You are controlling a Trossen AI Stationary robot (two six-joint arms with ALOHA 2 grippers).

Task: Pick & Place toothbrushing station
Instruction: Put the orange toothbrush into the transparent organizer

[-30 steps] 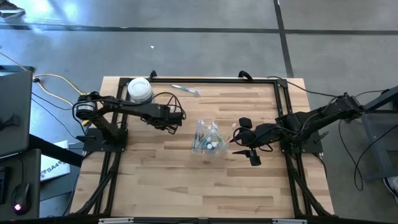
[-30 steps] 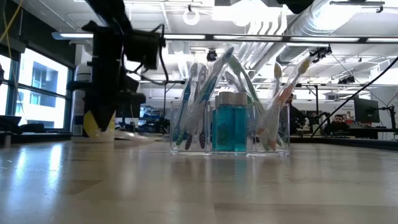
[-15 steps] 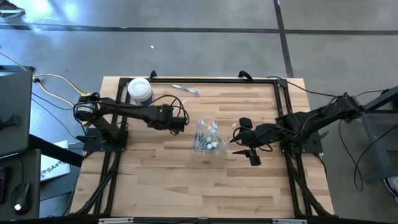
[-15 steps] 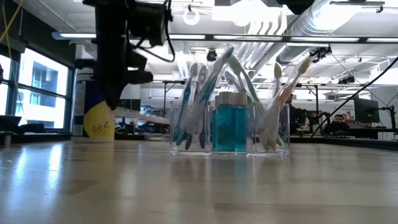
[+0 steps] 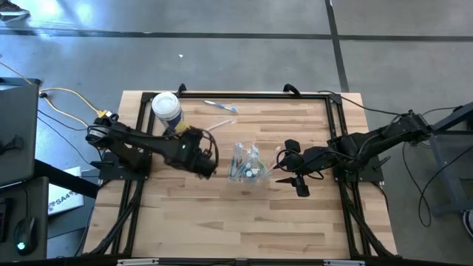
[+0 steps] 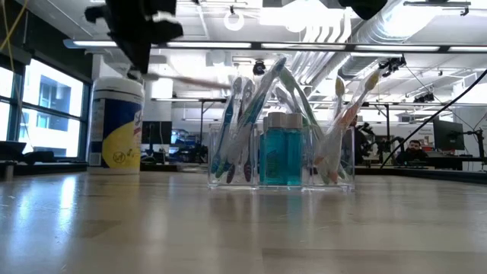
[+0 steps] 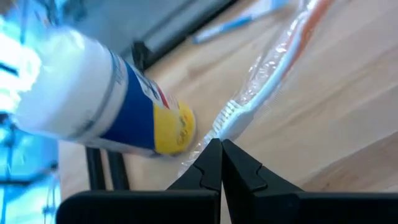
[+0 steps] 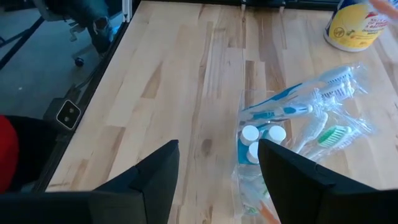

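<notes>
Swung toward the holder (image 5: 246,164), left gripper (image 7: 221,154) pinches a wrapped toothbrush (image 7: 261,87).

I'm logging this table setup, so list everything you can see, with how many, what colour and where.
clear organiser: one, see-through, centre of the table, holding the brushes and bottles
toothbrushes in the organiser: several, blue, green, white and pink, wrapped in clear film, standing up
blue bottles: three, blue liquid with pale caps, middle compartment
canister: one, white lid, yellow and blue label, far left corner
loose toothbrush: one, blue and white, lying near the far edge
wrapped toothbrush: one, white with an orange handle, pinched in the left gripper
left gripper: shut on the wrapped toothbrush, left of the organiser
right gripper: open, waiting right of the organiser
</notes>
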